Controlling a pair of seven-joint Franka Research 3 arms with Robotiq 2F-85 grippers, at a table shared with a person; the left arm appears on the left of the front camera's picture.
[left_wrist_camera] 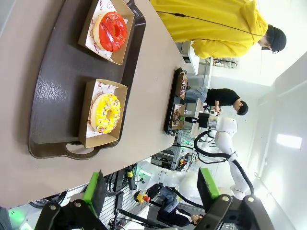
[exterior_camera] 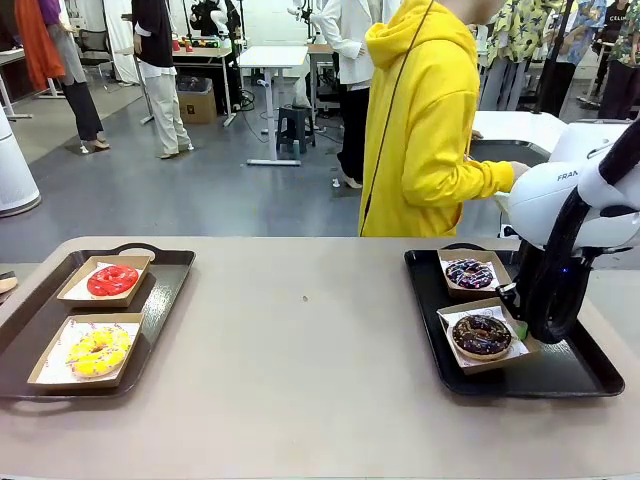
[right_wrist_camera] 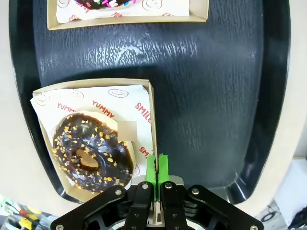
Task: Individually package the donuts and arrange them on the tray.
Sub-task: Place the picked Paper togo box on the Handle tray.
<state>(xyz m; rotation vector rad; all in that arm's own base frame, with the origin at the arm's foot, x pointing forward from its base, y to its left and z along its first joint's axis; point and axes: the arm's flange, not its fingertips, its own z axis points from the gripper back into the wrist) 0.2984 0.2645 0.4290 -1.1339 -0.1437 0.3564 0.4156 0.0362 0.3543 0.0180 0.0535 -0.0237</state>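
Note:
The red donut [exterior_camera: 112,280] and the yellow sprinkled donut [exterior_camera: 97,351] each lie in a paper-lined cardboard box on the left tray [exterior_camera: 165,290]. On the right tray [exterior_camera: 570,375] sit the purple-swirled donut [exterior_camera: 469,272] and, nearer me, the chocolate donut [exterior_camera: 481,335], also boxed. My right gripper [right_wrist_camera: 156,170] pinches the side wall of the chocolate donut's box [right_wrist_camera: 152,120], its green pads tight on the cardboard beside the chocolate donut [right_wrist_camera: 91,151]. High over the table's left end, my left gripper [left_wrist_camera: 152,189] is open, holds nothing, and looks down on the yellow donut [left_wrist_camera: 106,112] and red donut [left_wrist_camera: 112,31].
A person in a yellow hoodie [exterior_camera: 420,120] stands at the far side, turned side-on to the table. Bare tabletop [exterior_camera: 300,330] stretches between the two trays. The right arm's body [exterior_camera: 560,280] rises over the right tray's right side.

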